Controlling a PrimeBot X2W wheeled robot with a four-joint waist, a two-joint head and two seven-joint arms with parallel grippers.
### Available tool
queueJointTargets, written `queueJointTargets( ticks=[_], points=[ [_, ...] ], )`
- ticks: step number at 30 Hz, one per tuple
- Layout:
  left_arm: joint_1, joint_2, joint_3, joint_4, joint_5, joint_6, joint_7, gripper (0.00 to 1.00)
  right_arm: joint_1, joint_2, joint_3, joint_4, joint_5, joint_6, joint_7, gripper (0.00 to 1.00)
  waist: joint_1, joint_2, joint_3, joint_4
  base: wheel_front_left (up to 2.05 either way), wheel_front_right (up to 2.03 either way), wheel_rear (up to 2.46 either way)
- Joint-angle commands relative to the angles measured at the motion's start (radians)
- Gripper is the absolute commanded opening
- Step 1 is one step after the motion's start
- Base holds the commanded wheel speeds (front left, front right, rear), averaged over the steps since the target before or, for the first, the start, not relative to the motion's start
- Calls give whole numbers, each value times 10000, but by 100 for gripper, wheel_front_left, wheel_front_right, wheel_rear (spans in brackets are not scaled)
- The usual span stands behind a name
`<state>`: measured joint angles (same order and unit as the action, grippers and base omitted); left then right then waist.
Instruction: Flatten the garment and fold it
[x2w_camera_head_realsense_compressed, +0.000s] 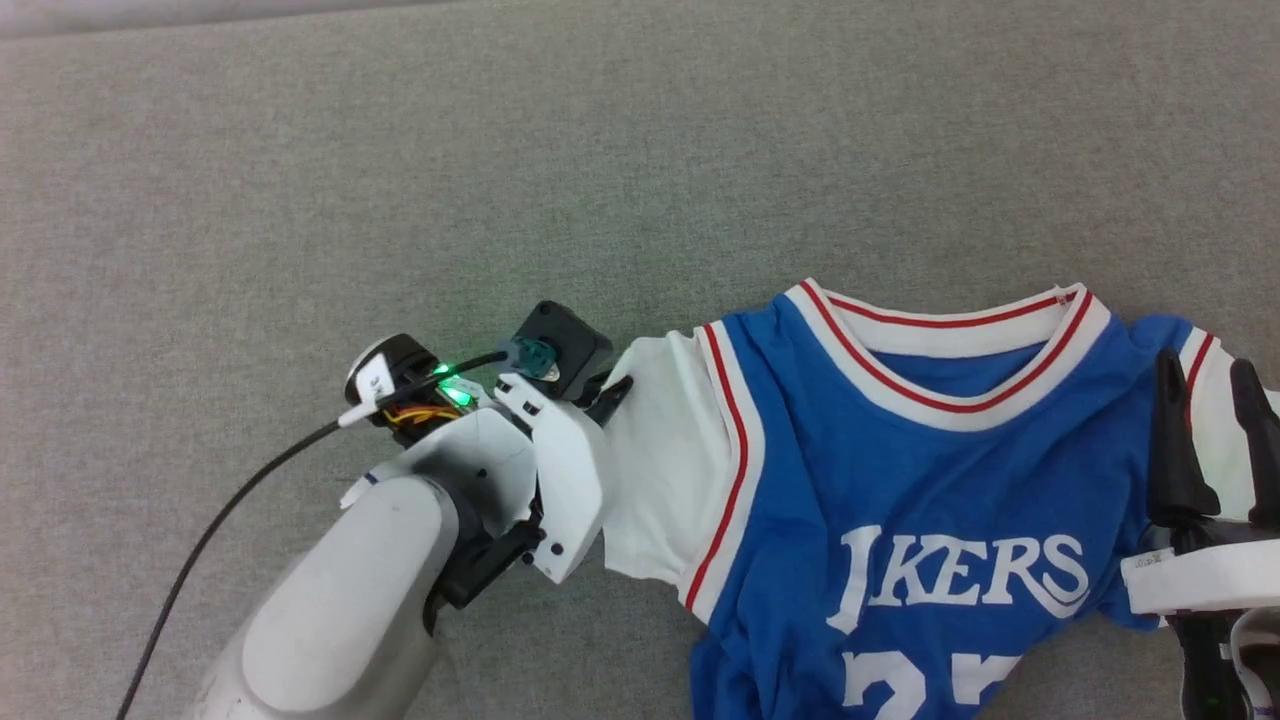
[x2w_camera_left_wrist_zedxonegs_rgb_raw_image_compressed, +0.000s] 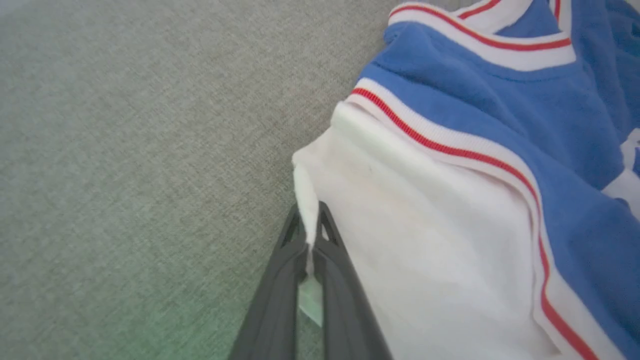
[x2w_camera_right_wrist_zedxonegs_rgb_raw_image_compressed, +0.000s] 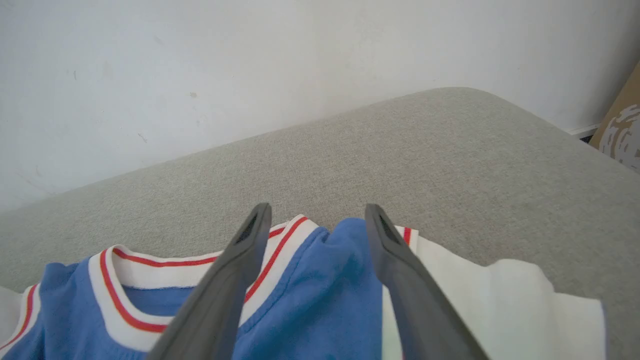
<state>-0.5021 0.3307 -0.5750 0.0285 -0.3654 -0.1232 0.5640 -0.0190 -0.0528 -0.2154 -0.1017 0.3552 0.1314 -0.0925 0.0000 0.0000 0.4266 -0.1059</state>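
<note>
Left of the jersey (x2w_camera_head_realsense_compressed: 900, 470), a white sleeve hem (x2w_camera_left_wrist_zedxonegs_rgb_raw_image_compressed: 307, 200) is pinched in the left gripper's (x2w_camera_head_realsense_compressed: 608, 392) closed jaws. The jersey is spread front-up on the cushion (x2w_camera_head_realsense_compressed: 500, 150). Over its right shoulder (x2w_camera_head_realsense_compressed: 1148, 330), the right gripper (x2w_camera_head_realsense_compressed: 1205, 380) is held wide open, empty.

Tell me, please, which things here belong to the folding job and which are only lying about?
Part of the job: the garment; left gripper, shut on the edge of its white sleeve; right gripper, open at the other shoulder.
Only lying about: grey padded surface; white wall; black cable; brown cardboard at the edge.
</note>
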Motion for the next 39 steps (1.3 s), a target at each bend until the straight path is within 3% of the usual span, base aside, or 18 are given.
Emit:
queueJointTargets(
  ticks=[1, 5, 9, 16, 19, 24, 29, 34, 39],
  points=[
    [175, -11, 11, 184, -19, 59, -180, 0, -120, 26, -8, 26, 72, -7, -53, 100, 0, 0, -44, 26, 0, 0, 0],
    [521, -232, 604, -137, -318, 562, -1144, 0, -64, 26, -69, 53, 49, -7, 5, 100, 0, 0, -281, 116, 0, 0, 0],
    [1509, -240, 1646, -1053, -892, 1345, -2056, 0, -6, 26, -156, 34, -32, -7, 76, 100, 0, 0, -530, 315, 0, 0, 0],
    [4788, 146, 3981, -2843, -2305, 2725, -2920, 0, 214, 26, -238, -20, -74, -7, 376, 100, 0, 0, -828, 717, 0, 0, 0],
    [6115, 448, 4906, -3261, -2319, 3282, -3244, 0, 295, 26, -453, -121, -238, -7, 601, 100, 0, 0, -850, 893, 0, 0, 0],
    [6921, 473, 5376, -3727, -2727, 3225, -3500, 0, 244, 26, -696, -468, -683, -7, 1308, 100, 0, 0, -808, 1107, 0, 0, 0],
    [6613, 461, 5124, -3922, -2598, 3161, -3498, 0, -175, -39, -689, -887, -1772, -7, 3021, 100, 0, 0, -670, 1094, 0, 0, 0],
    [6100, 504, 4801, -4066, -2413, 3112, -3322, 0, -648, -779, -762, -748, -1813, -7, 5544, 100, 0, 0, -351, 1049, 0, 0, 0],
    [5758, 571, 4598, -4069, -2274, 3052, -3208, 0, -843, -1361, -886, -720, -1765, -7, 6915, 100, 0, 0, -57, 1084, 0, 0, 0]
  ],
)
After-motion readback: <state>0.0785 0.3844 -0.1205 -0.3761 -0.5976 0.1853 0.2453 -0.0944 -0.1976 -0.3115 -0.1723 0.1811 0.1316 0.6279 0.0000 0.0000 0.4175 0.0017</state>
